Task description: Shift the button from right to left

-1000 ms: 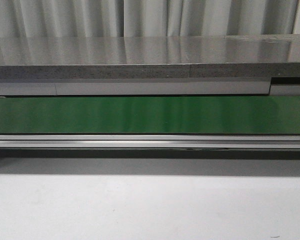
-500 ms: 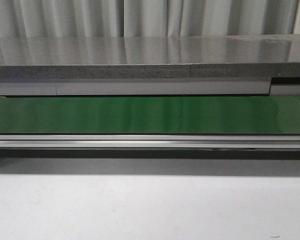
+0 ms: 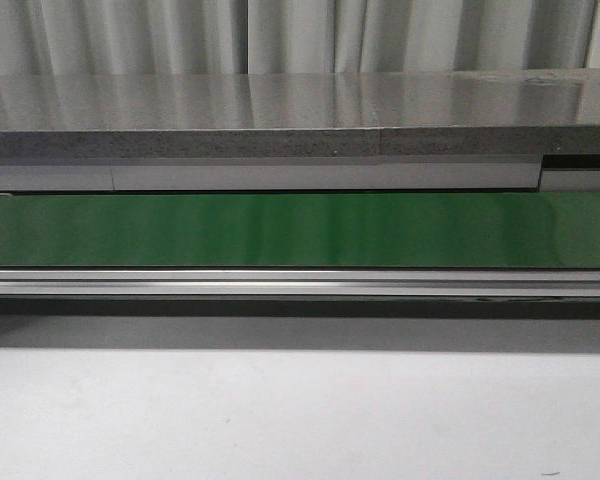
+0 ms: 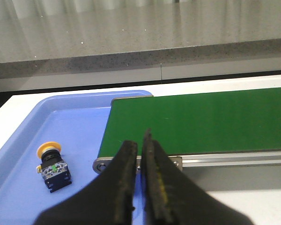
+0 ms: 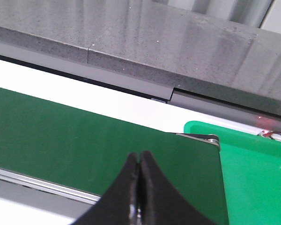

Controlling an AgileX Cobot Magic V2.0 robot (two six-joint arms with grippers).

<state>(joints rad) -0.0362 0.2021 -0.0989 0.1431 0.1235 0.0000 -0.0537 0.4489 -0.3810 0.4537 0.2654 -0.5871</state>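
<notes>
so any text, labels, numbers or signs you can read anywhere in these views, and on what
None can be read.
The button in the blue tray has small markings and a green spot on its black body: too small and blurred to read.
The green belt, green tray and grey counter show no lettering.

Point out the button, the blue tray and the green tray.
button (image 4: 49, 149), left wrist view, on its yellow cap.
blue tray (image 4: 79, 129), left wrist view, on its bare floor.
green tray (image 5: 257, 183), right wrist view, on its floor.

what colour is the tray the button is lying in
Light blue: the tray holding the button shows best in the left wrist view.
</notes>
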